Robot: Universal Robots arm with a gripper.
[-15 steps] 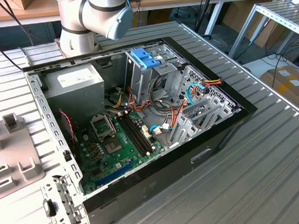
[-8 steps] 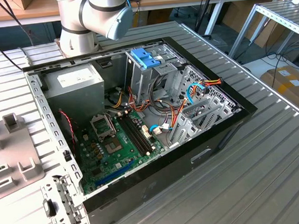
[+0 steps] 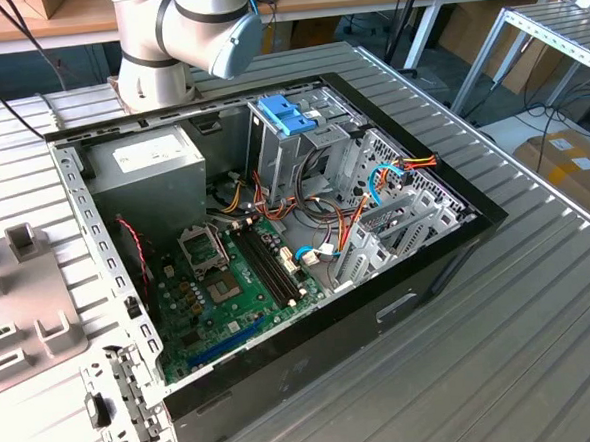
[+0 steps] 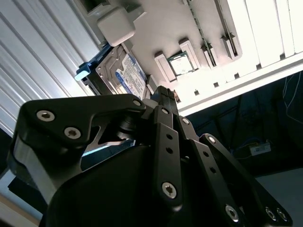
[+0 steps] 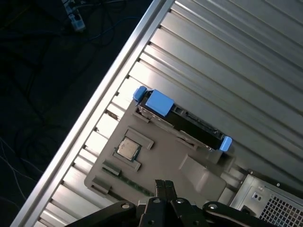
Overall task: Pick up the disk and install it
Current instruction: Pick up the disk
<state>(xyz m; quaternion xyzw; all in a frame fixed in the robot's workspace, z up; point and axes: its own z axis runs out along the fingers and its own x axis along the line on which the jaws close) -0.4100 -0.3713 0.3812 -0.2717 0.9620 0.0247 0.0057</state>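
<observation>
1. The disk [image 5: 191, 124] stands on one long edge in a slot of a grey fixture plate [image 5: 158, 158], which lies on the slatted metal table [image 5: 236, 56]. Blue side rails [image 5: 226, 143] cap its two ends.
2. In the second wrist view its white label [image 4: 131, 78] with the blue band is turned toward the camera.
3. A processor chip [image 5: 127, 148] is seated in the same plate, near the disk but not touching it.
4. The gripper [image 5: 163, 185] hangs above the plate on the chip's side, clear of the disk. Its fingertips are pressed together with nothing between them.
5. In the exterior view the open computer case [image 3: 313, 350] sits on the table, with a grey plate just beside it at the exterior view's left.
6. The disk is judged stiff and fairly heavy for its size, with smooth metal faces that could slip under a light pinch. It should also be treated as sensitive to knocks (a drop would likely ruin it).
7. The best hold is judged to be across the two flat faces at the exposed upper edge, midway between the rails. The plastic rails would be left free, since they look thin and may flex.
</observation>
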